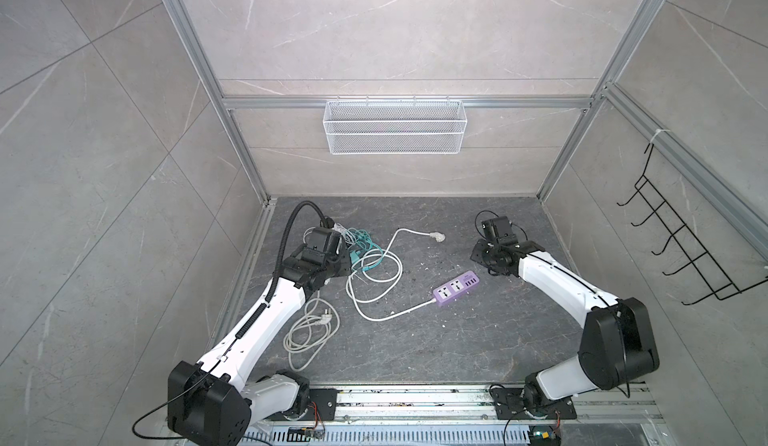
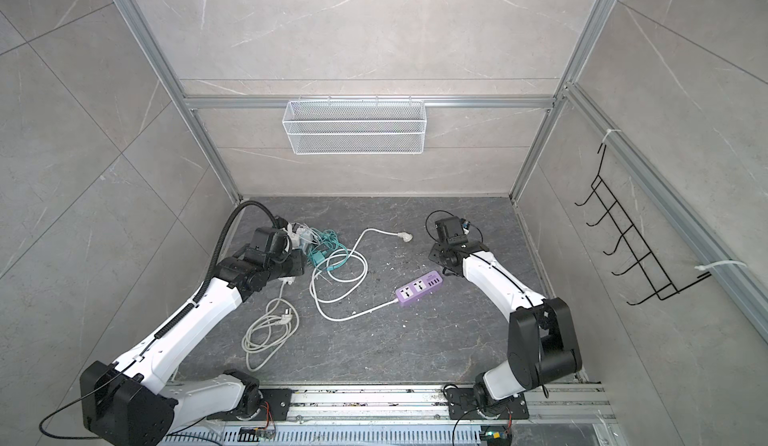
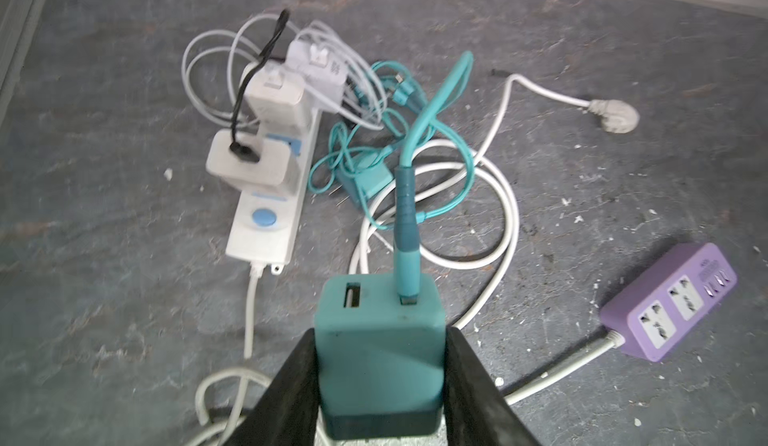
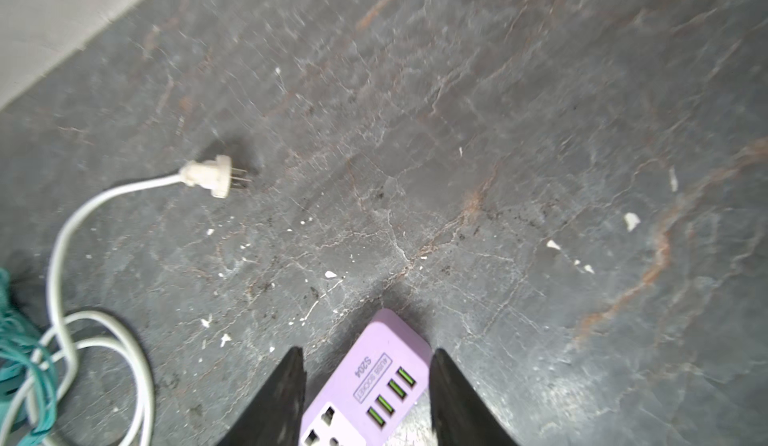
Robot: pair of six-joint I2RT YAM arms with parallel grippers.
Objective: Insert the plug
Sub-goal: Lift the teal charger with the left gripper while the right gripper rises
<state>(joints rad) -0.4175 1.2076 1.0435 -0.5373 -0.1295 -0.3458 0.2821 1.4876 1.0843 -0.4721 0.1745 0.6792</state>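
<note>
The teal charger [image 3: 378, 365] sits clamped in the left fingers [image 3: 286, 390] above the cable tangle [image 1: 361, 248], left rear. The right fingers [image 4: 282, 394] hover near the purple strip's USB end, part open; no contact. Judgement: prongs still to be squared over a free socket, teal lead [image 3: 405, 199] slack. Bare counter [image 1: 415, 348] lies between; white cable loops [image 3: 513, 215] edge the path.

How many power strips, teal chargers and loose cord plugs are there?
Power strips: 2, the purple power strip and the white power strip.
Teal chargers: 2, the held teal charger in the left gripper and the floor teal charger.
Loose cord plugs: 2, the white plug and the grey plug.
Total: 6.
</note>
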